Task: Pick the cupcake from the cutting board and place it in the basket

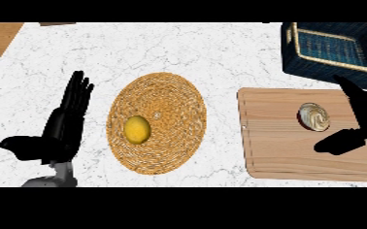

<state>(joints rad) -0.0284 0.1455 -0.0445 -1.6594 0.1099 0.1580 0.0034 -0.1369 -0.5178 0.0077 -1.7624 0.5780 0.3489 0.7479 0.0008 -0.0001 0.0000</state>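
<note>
The cupcake, with pale swirled frosting, stands on the wooden cutting board at the right. My right hand is at the board's right edge, open, with its fingers behind the cupcake and its thumb in front of it, not touching. The round woven placemat lies flat in the middle of the counter and holds a yellow lemon. My left hand rests open at the left, fingers straight and pointing up.
A dark blue woven box stands at the back right, just behind the cutting board. A strip of wood shows at the far left corner. The counter is white marble.
</note>
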